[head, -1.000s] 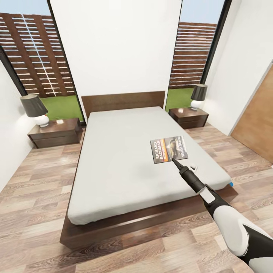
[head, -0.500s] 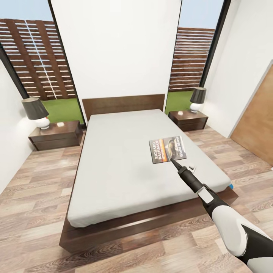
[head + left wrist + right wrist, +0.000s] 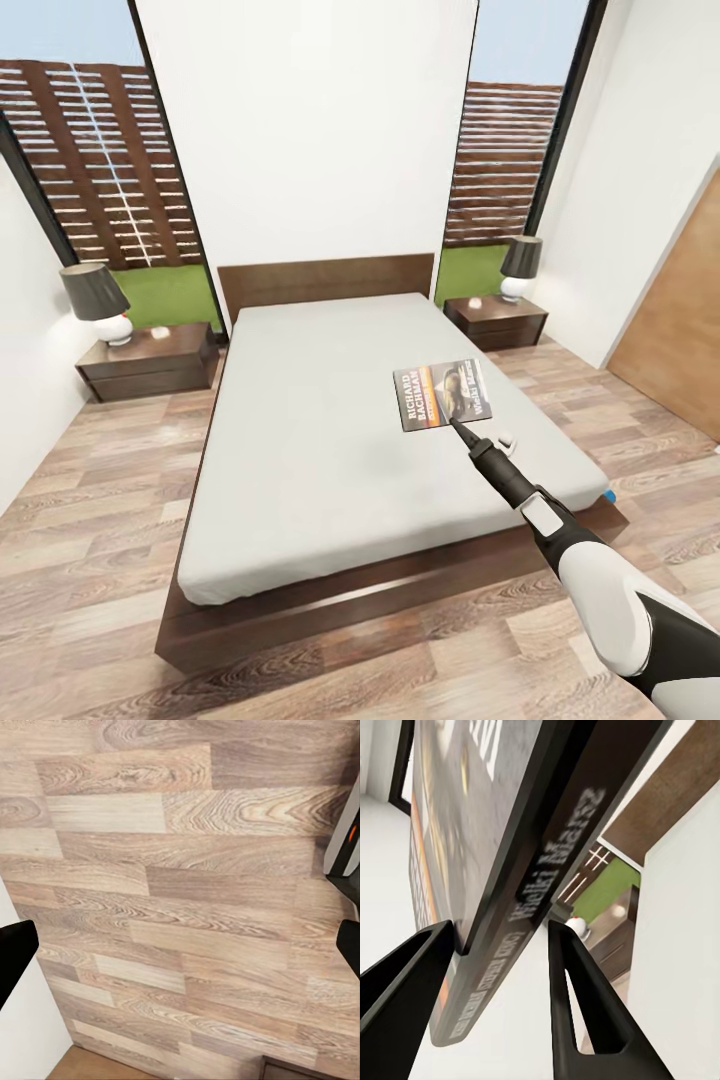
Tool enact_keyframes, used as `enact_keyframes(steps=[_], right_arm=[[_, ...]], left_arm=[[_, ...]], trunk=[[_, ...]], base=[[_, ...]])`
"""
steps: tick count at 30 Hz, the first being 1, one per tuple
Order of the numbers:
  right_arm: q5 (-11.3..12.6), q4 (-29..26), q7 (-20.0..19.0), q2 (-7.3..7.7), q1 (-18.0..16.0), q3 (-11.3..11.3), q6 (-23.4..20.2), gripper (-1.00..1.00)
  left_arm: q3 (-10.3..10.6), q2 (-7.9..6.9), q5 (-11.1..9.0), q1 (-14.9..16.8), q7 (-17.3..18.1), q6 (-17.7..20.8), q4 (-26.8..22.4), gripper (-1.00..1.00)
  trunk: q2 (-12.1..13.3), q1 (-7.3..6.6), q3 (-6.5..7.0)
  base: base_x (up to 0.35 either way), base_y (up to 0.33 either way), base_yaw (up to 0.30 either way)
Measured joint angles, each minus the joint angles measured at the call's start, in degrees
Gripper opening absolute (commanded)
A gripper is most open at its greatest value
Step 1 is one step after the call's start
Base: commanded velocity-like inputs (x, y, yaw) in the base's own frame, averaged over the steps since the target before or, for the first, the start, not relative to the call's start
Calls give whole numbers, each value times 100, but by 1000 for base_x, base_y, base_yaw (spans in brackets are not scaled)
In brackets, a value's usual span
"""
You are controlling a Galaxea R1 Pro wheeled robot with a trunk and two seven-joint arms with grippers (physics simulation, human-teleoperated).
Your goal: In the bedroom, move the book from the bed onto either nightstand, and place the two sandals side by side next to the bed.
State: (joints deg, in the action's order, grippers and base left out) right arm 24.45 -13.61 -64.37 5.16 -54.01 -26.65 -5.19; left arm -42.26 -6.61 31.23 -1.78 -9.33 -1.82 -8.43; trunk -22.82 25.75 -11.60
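Wood-plank floor (image 3: 187, 907) is seen past the left gripper (image 3: 180, 949), whose fingers (image 3: 15, 952) stand wide apart with nothing between them. At the left of the head view, one dark nightstand (image 3: 150, 362) with a lamp (image 3: 97, 300) stands beside the bed (image 3: 330, 440). The pale mattress is bare on its left and middle parts. Over its right part the book (image 3: 445, 395) is held up by the right gripper (image 3: 458, 425), with the cover and the "RICHARD" lettering facing the camera. In the right wrist view the fingers (image 3: 577, 1005) are closed narrowly on the book's edge (image 3: 510, 907), one on each face. The small white piece just beside the arm is part of the right gripper's wrist. The second nightstand (image 3: 497, 320) stands at the bed's far right, and a blue bit (image 3: 610, 493) shows at the mattress's near right corner. Against the picture half a second ago, book and arm are hardly shifted; the room is seen slightly lower, so the camera is moved.
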Motion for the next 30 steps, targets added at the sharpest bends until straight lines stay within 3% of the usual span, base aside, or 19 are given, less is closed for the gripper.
enact_keyframes(steps=[30], right_arm=[[-9, 2, 10, 0, 0, 9, 2, -100]], left_arm=[[1, 7, 0, 0, 0, -9, 69, 100]], trunk=[[0, 0, 137]], base=[[0, 0, 0]])
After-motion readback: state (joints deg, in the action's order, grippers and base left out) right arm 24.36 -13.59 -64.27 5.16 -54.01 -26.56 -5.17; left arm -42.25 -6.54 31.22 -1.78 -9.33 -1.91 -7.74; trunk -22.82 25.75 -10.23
